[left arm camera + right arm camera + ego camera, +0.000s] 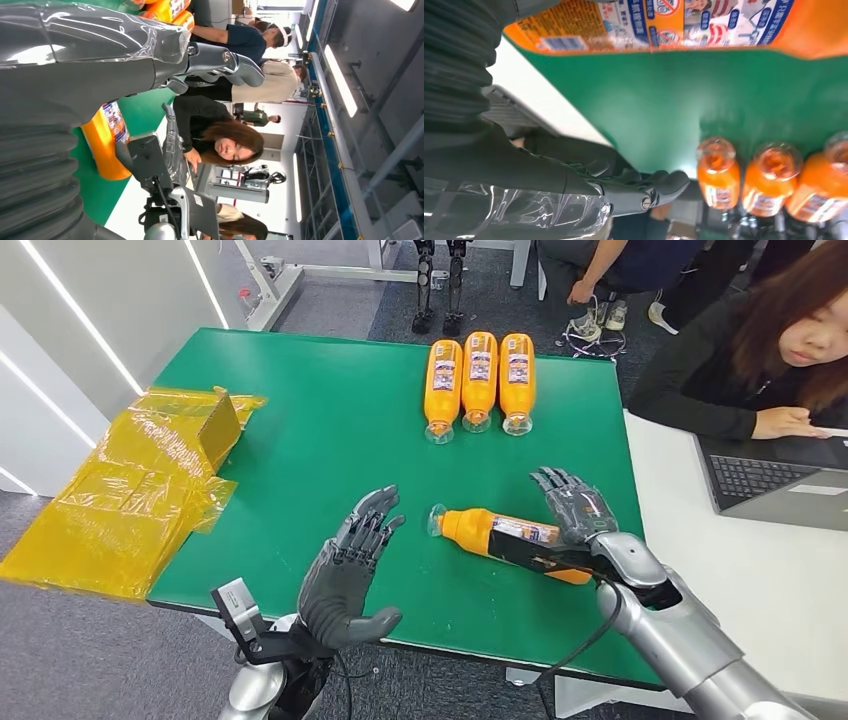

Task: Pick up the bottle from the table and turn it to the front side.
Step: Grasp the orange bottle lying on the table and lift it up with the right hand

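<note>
An orange bottle (497,534) lies on its side on the green table (330,430), cap toward my left. My right hand (575,505) is at its base end. The fingers (560,485) stretch straight past the bottle and the thumb lies along its near side, not closed around it. In the right wrist view the bottle (664,22) runs beside the palm, its label showing, and the fingers point away from it. My left hand (350,570) hovers open, left of the cap, holding nothing. The left wrist view shows that bottle (107,140) past the thumb (225,62).
Three more orange bottles (479,381) lie side by side at the table's far edge, caps toward me. Yellow plastic wrap over a box (140,480) hangs off the left edge. A seated person (770,350) uses a laptop (775,475) on the white table (720,570) to the right.
</note>
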Controlling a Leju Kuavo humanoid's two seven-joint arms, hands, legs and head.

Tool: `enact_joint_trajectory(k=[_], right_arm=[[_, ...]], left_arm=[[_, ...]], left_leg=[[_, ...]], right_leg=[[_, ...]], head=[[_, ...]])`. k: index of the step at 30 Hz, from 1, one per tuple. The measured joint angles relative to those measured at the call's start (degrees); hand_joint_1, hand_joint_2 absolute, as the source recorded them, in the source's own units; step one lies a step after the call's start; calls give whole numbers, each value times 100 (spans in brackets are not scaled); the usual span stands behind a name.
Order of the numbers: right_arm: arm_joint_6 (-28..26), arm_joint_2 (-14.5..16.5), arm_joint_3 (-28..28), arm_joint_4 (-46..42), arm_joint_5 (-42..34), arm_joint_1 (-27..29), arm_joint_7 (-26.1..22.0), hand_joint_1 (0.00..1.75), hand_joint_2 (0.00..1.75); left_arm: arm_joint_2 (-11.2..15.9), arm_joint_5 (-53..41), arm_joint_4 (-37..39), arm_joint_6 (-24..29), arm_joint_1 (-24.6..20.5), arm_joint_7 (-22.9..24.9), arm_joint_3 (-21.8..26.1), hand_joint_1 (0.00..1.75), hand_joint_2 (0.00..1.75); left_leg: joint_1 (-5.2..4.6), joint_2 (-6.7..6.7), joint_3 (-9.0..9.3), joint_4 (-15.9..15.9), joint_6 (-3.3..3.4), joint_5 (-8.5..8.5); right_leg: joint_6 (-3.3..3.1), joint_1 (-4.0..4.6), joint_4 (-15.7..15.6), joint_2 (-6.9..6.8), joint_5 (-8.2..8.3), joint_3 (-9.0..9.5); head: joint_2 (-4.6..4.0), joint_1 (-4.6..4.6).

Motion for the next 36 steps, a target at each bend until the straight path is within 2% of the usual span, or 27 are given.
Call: enact_joint_trajectory(k=[9,27,36], right_arm=[[193,-22,115,507,-338,4,-29,0,175],[175,-22,394,1003,-348,53,-126,0,175],[674,-174,609,1117,-497,-178,-361,0,175]], left_arm=[[15,15,0,-24,13,54,0,0,175],[84,174,146,-102,-117,-41,-3,0,175],[112,228,230,-120,-183,-48,-4,0,175]], left_leg=[[0,-1,-1,0,0,0],[1,1,3,0,0,0],[0,3,23,1,0,0]], right_leg=[[0,0,0,-2,0,-1],[0,0,0,-1,0,1],[1,0,-3,2,0,20]], head=[[0,0],[0,-1],[0,0]])
